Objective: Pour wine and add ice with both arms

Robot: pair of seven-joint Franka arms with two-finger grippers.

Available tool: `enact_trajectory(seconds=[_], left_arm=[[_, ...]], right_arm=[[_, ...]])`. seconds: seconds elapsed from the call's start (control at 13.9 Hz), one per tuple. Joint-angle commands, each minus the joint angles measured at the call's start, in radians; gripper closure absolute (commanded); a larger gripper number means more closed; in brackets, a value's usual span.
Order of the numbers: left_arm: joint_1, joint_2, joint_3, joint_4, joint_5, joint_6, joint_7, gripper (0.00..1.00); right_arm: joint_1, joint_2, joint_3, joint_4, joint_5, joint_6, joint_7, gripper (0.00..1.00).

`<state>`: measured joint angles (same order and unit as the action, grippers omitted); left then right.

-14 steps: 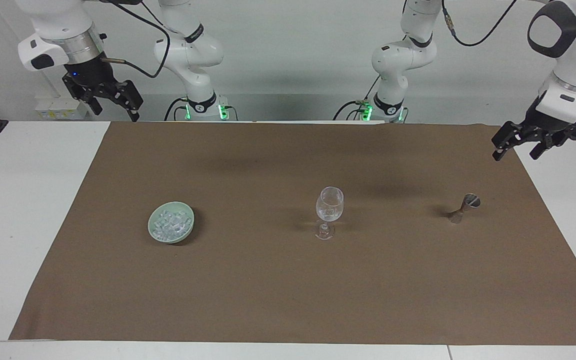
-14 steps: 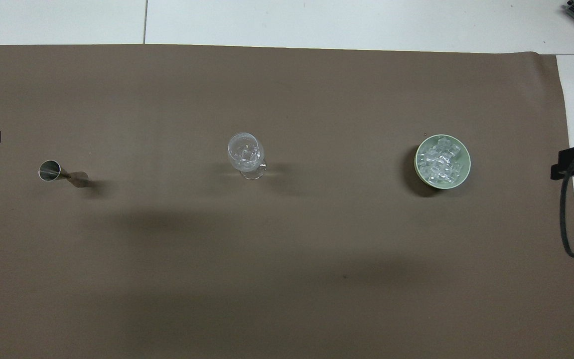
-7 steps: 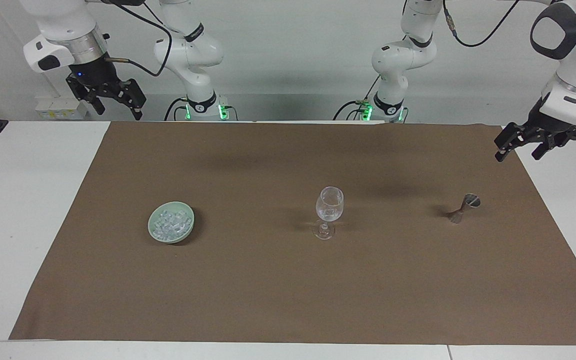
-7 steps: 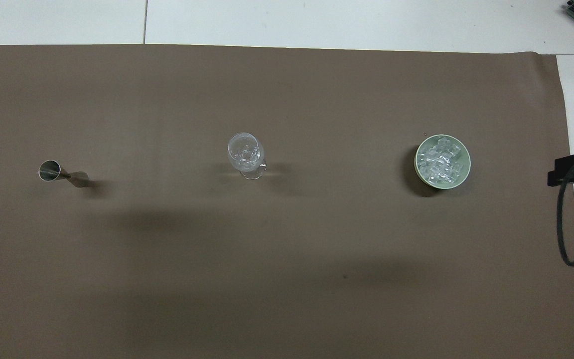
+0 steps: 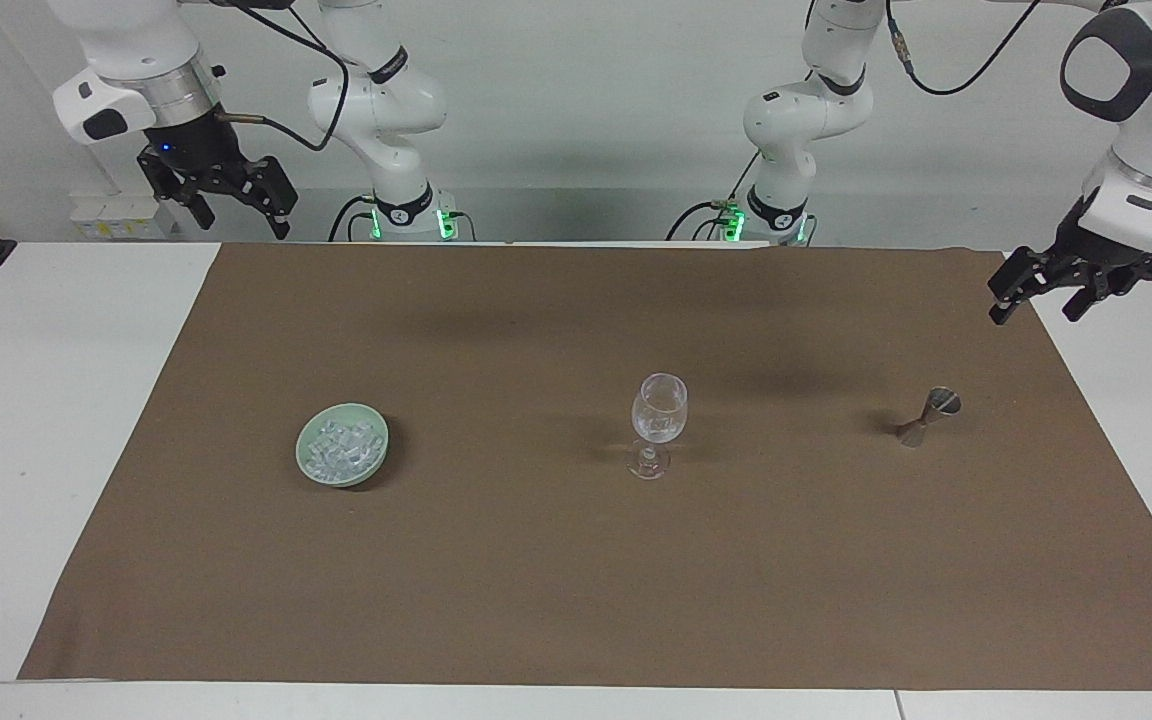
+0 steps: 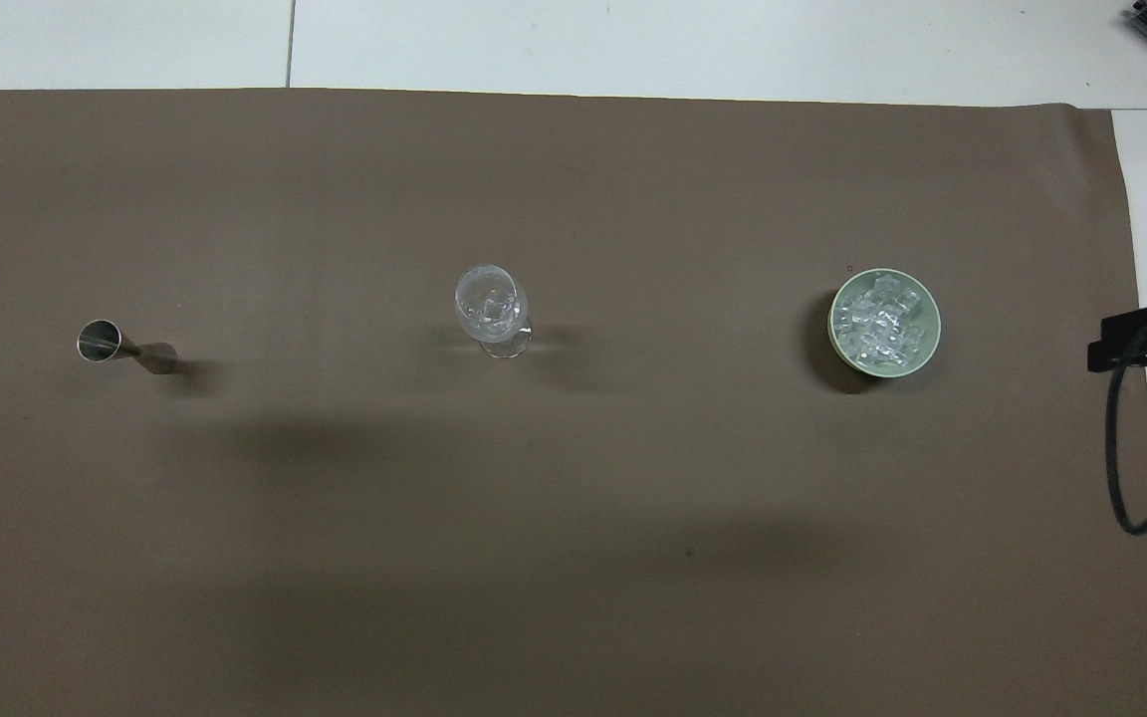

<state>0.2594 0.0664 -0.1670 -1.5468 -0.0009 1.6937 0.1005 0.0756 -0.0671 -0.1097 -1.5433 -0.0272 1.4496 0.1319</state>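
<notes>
Three things stand in a row across the brown mat (image 5: 576, 600), well apart from each other: a green bowl (image 5: 315, 470) heaped with ice (image 5: 341, 447) toward the right arm's end, a wine glass (image 5: 658, 408) in the middle, and a small metal jigger (image 5: 928, 414) upright toward the left arm's end. The glass holds a cube or two; whether any wine is in it I cannot tell.

What matters for the next move, I judge, is who is closest to what. The right gripper (image 5: 232, 203) hangs high over the mat's edge at its own end, so the bowl is its natural target. The left gripper (image 5: 1042, 296) hovers by the mat's edge at the left arm's end, above and to the side of the jigger. Both have their fingers spread apart, pointing downward and empty.
</notes>
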Motion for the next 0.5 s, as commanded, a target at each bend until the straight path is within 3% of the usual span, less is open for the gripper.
enact_trajectory(seconds=[0.0, 0.43], left_arm=[[0.006, 0.003, -0.006, 0.008, 0.002, -0.008, -0.008, 0.0], [-0.008, -0.008, -0.009, 0.017, -0.001, -0.009, -0.01, 0.0]], right_arm=[[0.009, -0.017, -0.002, -0.018, 0.018, 0.018, -0.02, 0.0], [0.007, -0.017, -0.001, -0.018, 0.018, 0.012, -0.023, 0.0]])
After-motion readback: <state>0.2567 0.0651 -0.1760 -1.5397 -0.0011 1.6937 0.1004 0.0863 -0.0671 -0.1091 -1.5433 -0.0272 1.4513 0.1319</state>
